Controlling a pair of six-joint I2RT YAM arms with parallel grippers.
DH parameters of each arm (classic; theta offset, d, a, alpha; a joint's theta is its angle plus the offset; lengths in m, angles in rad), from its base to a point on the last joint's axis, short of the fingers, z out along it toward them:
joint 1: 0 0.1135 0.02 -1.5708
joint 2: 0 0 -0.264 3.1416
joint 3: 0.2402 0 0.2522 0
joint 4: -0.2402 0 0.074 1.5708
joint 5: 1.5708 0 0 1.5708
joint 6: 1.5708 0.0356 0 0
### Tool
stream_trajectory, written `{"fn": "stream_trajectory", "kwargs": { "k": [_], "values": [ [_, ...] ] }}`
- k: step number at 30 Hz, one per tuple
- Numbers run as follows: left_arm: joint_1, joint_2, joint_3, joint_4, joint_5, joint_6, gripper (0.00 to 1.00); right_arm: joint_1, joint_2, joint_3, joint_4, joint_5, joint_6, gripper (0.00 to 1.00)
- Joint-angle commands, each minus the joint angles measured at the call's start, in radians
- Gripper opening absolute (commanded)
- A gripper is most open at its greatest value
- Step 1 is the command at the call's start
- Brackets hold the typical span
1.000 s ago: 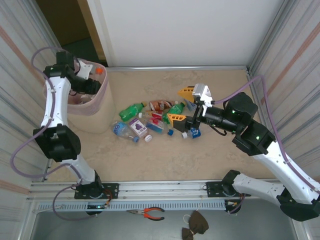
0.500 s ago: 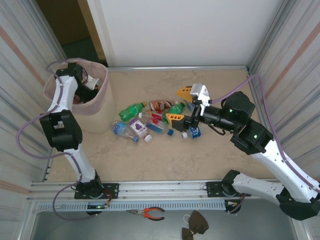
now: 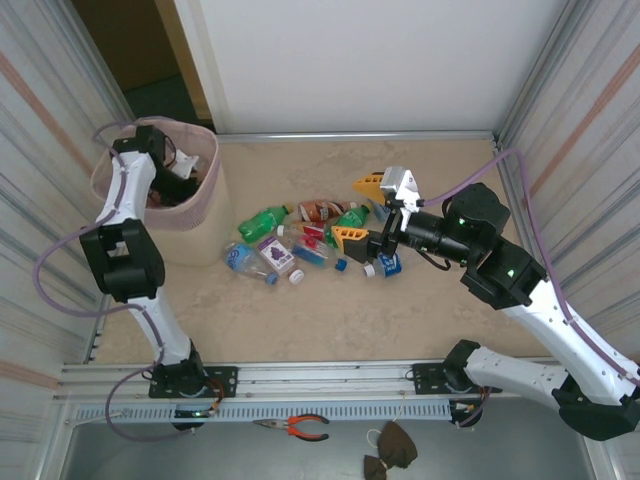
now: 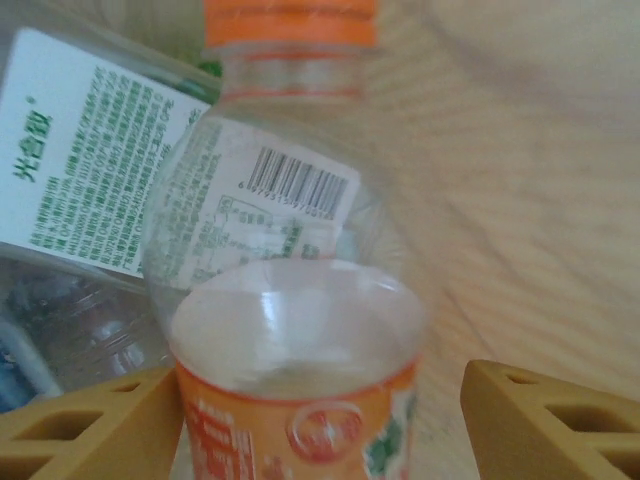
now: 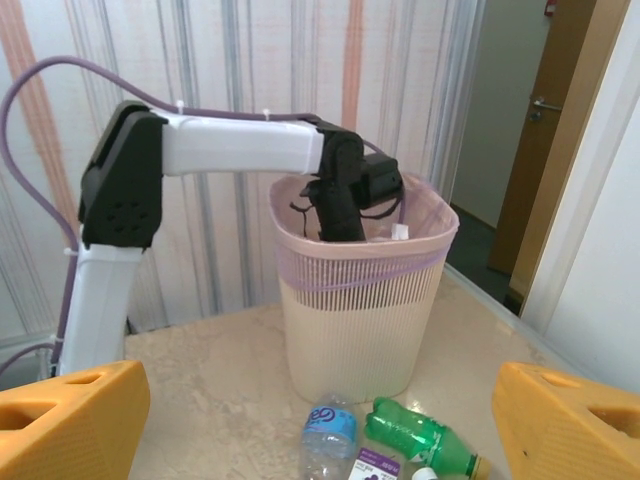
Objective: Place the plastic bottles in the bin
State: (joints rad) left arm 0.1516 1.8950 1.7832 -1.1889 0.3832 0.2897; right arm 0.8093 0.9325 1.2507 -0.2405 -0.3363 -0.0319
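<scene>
- The left gripper (image 4: 316,382) is reaching down inside the bin (image 3: 196,236), its jaws standing apart on either side of the orange-capped bottle (image 4: 290,300). A gap is showing beside the right finger, so it seems to be letting go rather than gripping. The close, blurred view is making contact on the left side hard to judge.
- That bottle is sitting close to a white-labelled bottle (image 4: 80,150) already lying in the bin. Being this deep, it should be settling among the others rather than bouncing out.
- The bin is standing at the far left of the counter (image 3: 330,320), well within the left arm's reach, which is likely why this arm is doing the drop.
- The right gripper (image 3: 360,211) is hovering wide open and empty over the right side of the pile, probably just waiting.
- The plastic bottles (image 3: 300,242) left to move are lying clustered mid-counter, right of the bin, with a green bottle (image 3: 262,220) on the bin's side of the cluster.
</scene>
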Motion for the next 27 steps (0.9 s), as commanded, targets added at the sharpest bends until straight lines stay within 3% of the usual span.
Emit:
{"fn": "stream_trajectory", "kwargs": {
  "k": [1,10,17,23,27],
  "values": [
    [0.003,-0.104,-0.001,0.009,0.059,-0.014,0.75,-0.008,-0.021,-0.005,0.001,0.016,-0.002,0.88],
    [0.006,-0.211,0.062,0.012,0.075,-0.06,0.77,-0.048,-0.029,0.004,-0.02,0.045,0.0,0.88],
    [0.006,-0.315,0.083,0.041,0.109,-0.121,0.76,-0.182,-0.018,0.04,-0.089,0.034,0.035,0.88],
    [0.011,-0.37,0.087,0.044,0.039,-0.14,0.77,-0.306,0.006,0.048,-0.146,0.013,0.055,0.87],
    [0.013,-0.398,0.094,0.061,0.08,-0.16,0.76,-0.379,0.044,0.051,-0.194,-0.001,0.054,0.87]
  ]
}}
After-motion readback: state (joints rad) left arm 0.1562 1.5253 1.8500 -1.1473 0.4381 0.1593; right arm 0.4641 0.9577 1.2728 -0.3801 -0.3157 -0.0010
